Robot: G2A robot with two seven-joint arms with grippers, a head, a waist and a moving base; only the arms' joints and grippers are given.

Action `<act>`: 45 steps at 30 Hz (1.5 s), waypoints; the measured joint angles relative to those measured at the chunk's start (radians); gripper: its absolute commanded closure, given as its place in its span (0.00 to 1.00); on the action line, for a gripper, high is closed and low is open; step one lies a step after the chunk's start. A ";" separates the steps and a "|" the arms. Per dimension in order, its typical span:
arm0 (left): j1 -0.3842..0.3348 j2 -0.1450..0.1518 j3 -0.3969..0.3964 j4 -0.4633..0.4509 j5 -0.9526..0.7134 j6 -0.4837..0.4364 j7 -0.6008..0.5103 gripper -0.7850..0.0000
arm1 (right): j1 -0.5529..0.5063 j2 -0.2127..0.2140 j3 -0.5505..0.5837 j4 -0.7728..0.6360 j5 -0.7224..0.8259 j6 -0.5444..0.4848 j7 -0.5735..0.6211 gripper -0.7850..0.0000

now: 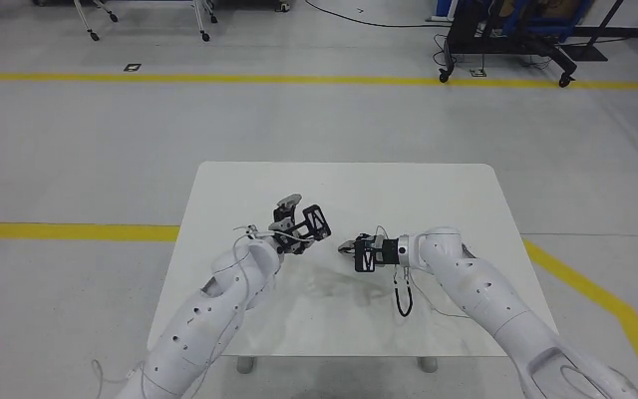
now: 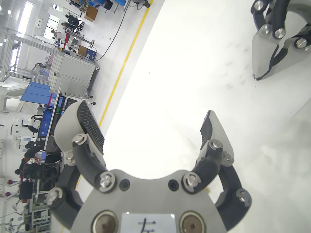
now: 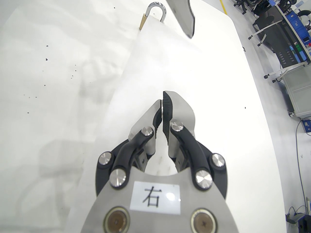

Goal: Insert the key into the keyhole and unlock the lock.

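my left gripper [image 2: 145, 109] stands wide apart, its ribbed pads [image 2: 91, 124] facing each other across the gap. it holds nothing and touches nothing. it hangs over the middle of the worktop [image 1: 419, 190], tilted, with the fingertips toward the far side and toward my right arm.

my right gripper [image 3: 163, 98] is pressed together. a thin strip of bright metal shows between its pads near the tip. i take this for the key [image 3: 161, 109], clamped edge-on, with most of it hidden by the fingers. in the top view this gripper sits just beside the left one, its tip pointing toward it; the two are near but apart.

the lock [image 3: 157, 3] sits on the worktop, seen from the right wrist just past one finger of my left gripper. a silver shackle and a narrow brass edge of the body show. the rest of the body is washed out, so i cannot tell how it lies. the left finger hangs close beside the shackle, and i cannot tell whether they touch. the key and the lock are well apart.

edges and room: both grippers stand near the centre, well in from every edge. bare white surface runs from them to the far edge and out to both sides. beyond the rounded far corner [image 3: 228, 19] lies grey floor [image 1: 329, 120].
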 measured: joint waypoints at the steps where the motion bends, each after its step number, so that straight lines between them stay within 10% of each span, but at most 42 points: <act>1: -0.012 -0.007 0.019 0.027 -0.001 0.011 -0.001 0.00 | 0.000 0.000 0.000 0.000 0.000 0.000 0.000 1.00; 16: -0.081 -0.064 0.123 0.236 0.018 0.110 -0.013 0.00 | 0.000 0.000 0.000 0.000 0.000 0.000 0.000 1.00; 45: -0.080 -0.068 0.081 0.220 -0.002 0.139 -0.019 0.00 | -0.105 0.045 0.173 -0.077 0.251 -0.007 -0.162 1.00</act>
